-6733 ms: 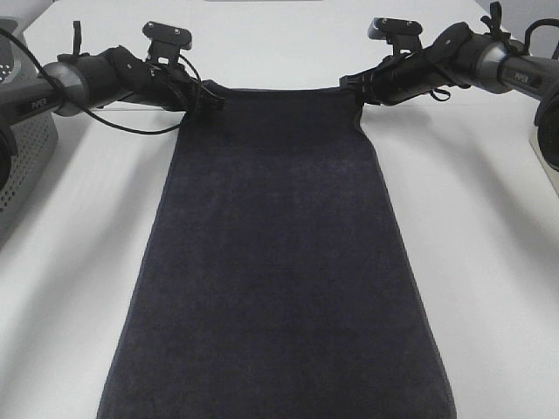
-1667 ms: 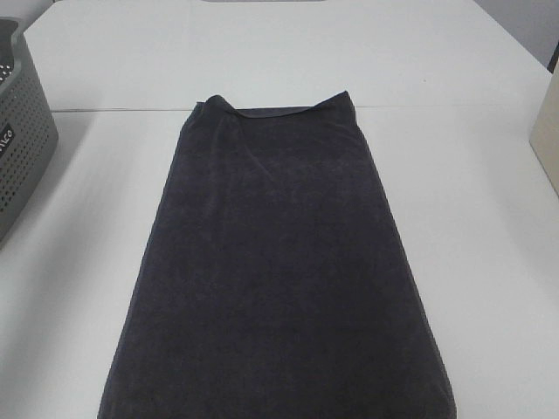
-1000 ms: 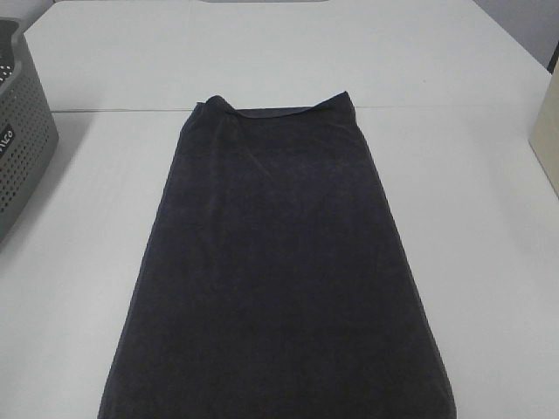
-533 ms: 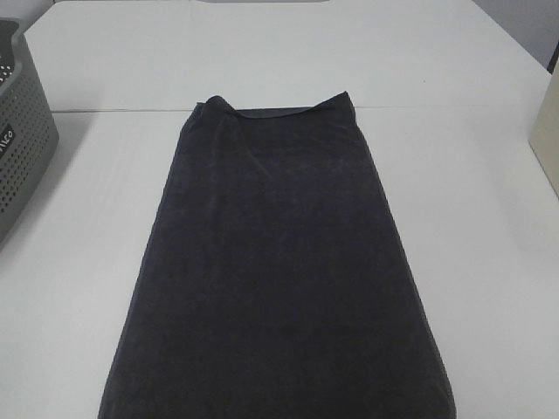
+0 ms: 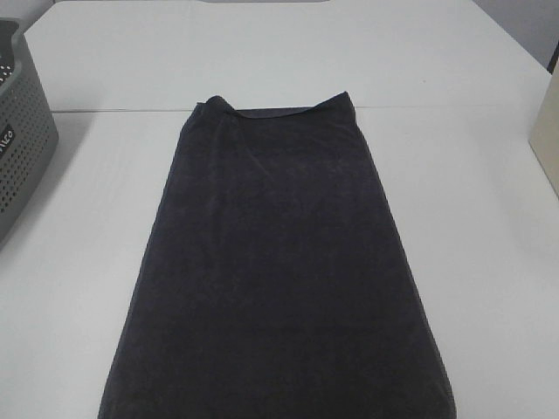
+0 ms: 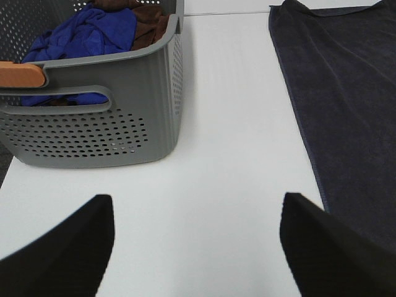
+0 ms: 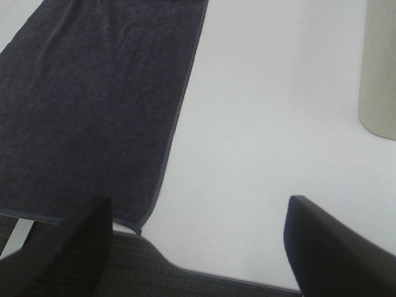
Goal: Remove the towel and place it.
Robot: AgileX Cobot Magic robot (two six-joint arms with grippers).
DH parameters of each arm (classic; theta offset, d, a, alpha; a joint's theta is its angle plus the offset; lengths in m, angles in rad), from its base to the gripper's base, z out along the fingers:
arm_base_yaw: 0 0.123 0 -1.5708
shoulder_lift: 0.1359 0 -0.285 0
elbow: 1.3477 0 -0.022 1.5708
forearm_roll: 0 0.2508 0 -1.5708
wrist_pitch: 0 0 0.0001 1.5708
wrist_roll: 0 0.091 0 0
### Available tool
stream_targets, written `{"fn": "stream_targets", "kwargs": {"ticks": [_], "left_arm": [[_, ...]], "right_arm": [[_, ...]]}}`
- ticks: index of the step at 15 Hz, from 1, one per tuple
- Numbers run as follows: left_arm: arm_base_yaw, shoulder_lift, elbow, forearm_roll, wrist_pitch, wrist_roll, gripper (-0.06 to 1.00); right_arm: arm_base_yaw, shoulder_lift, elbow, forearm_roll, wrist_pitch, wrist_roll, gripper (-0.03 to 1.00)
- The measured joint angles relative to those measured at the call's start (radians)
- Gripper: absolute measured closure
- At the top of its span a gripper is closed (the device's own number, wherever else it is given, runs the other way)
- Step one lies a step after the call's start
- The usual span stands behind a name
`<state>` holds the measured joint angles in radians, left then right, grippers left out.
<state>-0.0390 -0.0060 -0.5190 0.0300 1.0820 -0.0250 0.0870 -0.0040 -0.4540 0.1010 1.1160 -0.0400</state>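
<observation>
A dark grey towel [image 5: 279, 253] lies flat and spread lengthwise on the white table [image 5: 489, 218], its far edge slightly folded. It also shows in the left wrist view [image 6: 346, 105] and in the right wrist view [image 7: 93, 105]. Neither arm shows in the exterior high view. My left gripper [image 6: 198, 247] is open and empty above bare table, between the basket and the towel's edge. My right gripper [image 7: 198, 247] is open and empty above the table's front edge, beside the towel's near corner.
A grey perforated basket [image 6: 99, 117] with blue and brown cloths stands at the table's left edge, and it shows in the exterior high view [image 5: 22, 131]. A beige container [image 7: 380, 68] stands at the right edge. The table's front edge [image 7: 185, 269] drops to dark floor.
Earlier both grippers held the towel's far corners; they have since let go and withdrawn from the high view. Over the last second nothing has moved.
</observation>
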Motion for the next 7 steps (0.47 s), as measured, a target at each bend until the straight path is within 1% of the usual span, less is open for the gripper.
{"fn": "stream_targets", "kwargs": {"ticks": [7], "left_arm": [[0.0, 0.0, 0.0, -0.001, -0.001, 0.004, 0.24]], "right_arm": [[0.0, 0.0, 0.001, 0.0, 0.0, -0.001, 0.21]]}}
